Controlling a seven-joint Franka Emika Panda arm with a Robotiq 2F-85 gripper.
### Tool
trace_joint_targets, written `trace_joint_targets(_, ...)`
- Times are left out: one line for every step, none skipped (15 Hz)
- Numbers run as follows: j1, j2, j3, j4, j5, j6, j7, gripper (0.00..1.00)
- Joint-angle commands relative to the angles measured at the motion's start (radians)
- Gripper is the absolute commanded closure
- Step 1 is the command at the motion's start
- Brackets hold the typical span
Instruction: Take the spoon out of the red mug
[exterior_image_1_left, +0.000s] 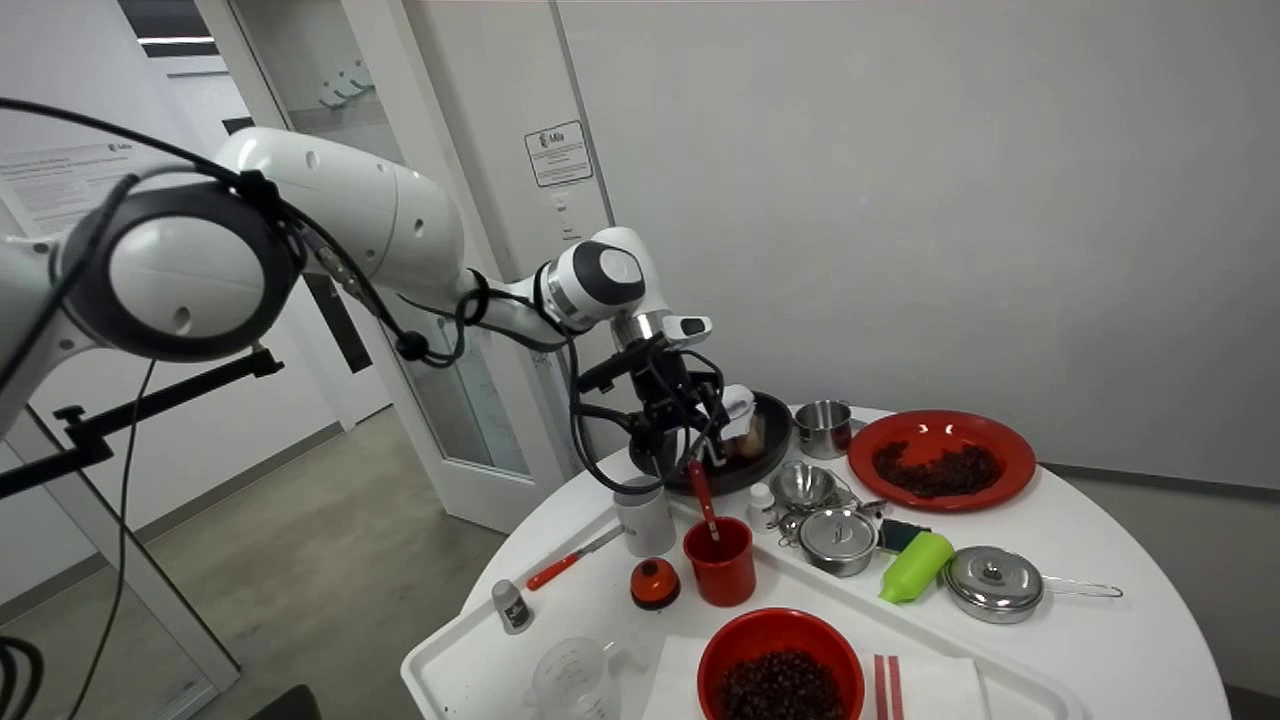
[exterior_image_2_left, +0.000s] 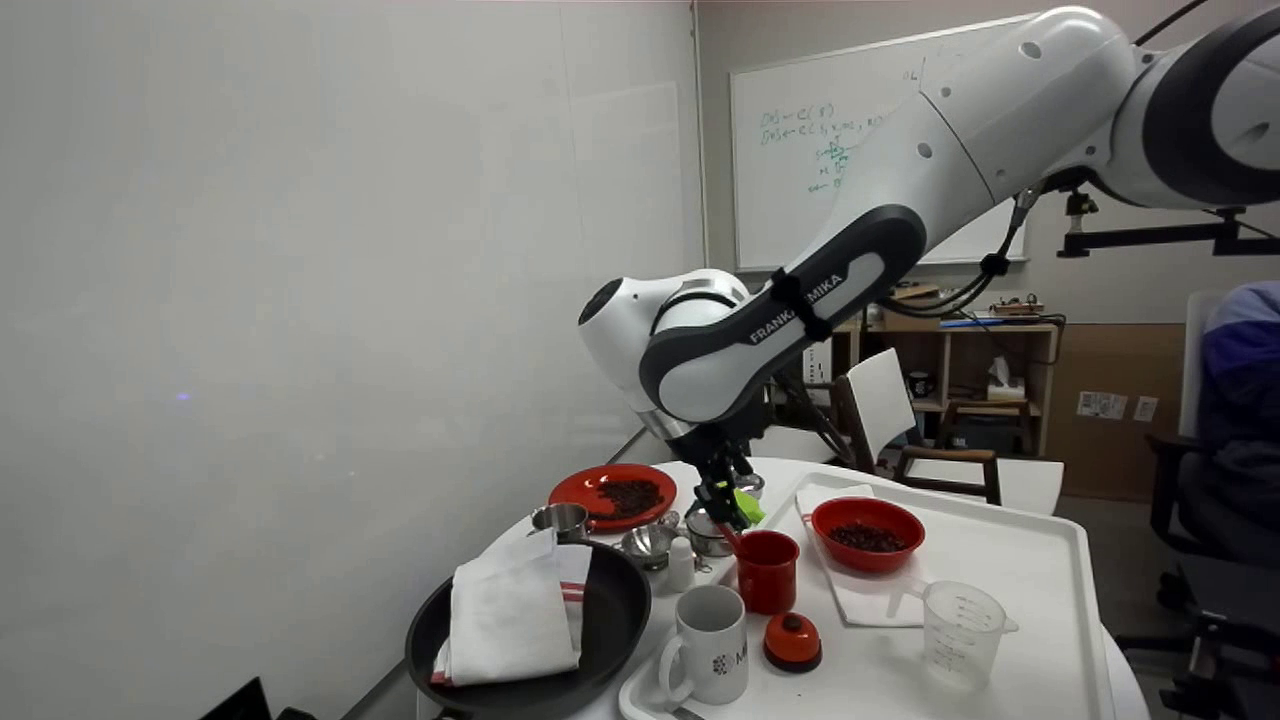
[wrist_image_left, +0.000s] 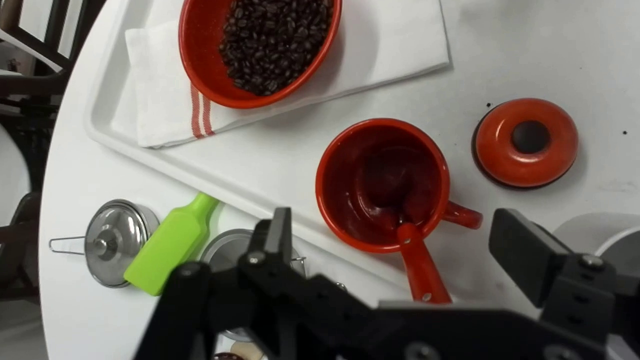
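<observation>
The red mug (exterior_image_1_left: 722, 578) stands upright on the white tray; it also shows in an exterior view (exterior_image_2_left: 768, 575) and the wrist view (wrist_image_left: 345, 192). The spoon leans in it, its red handle (exterior_image_1_left: 704, 500) sticking up past the rim; the handle also shows in an exterior view (exterior_image_2_left: 731, 538) and the wrist view (wrist_image_left: 421, 265). The spoon's lower end is hidden in the dark mug. My gripper (wrist_image_left: 394, 231), also seen in both exterior views (exterior_image_1_left: 695, 445) (exterior_image_2_left: 728, 505), is open above the mug. In the wrist view the spoon handle lies between the spread fingers, apart from both pads.
A white mug (exterior_image_2_left: 715, 650) and an orange-red domed item (wrist_image_left: 525, 142) stand close to the red mug. A red bowl of beans (exterior_image_1_left: 780, 625), a clear jug (exterior_image_2_left: 965, 635), metal pots (exterior_image_1_left: 838, 540), a green bottle (exterior_image_1_left: 917, 566) and a black pan (exterior_image_2_left: 625, 600) stand around.
</observation>
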Motion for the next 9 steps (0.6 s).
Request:
trace_joint_targets(0.012,0.093,-0.022,0.141,0.029,-0.063,-0.048,0.0)
trace_joint_targets(0.012,0.107,-0.024,0.161,0.032,-0.072,-0.052,0.0)
trace_joint_targets(0.013,0.123,-0.025,0.181,0.034,-0.08,-0.055,0.0)
trace_joint_targets(0.013,0.137,-0.026,0.201,0.037,-0.09,-0.06,0.0)
trace_joint_targets(0.014,0.152,-0.026,0.22,0.039,-0.098,-0.064,0.0)
trace_joint_targets(0.015,0.165,-0.027,0.238,0.041,-0.108,-0.066,0.0)
trace_joint_targets(0.017,0.176,-0.027,0.253,0.043,-0.116,-0.068,0.0)
trace_joint_targets(0.019,0.186,-0.027,0.267,0.044,-0.123,-0.071,0.0)
trace_joint_targets(0.022,0.196,-0.028,0.28,0.044,-0.131,-0.073,0.0)
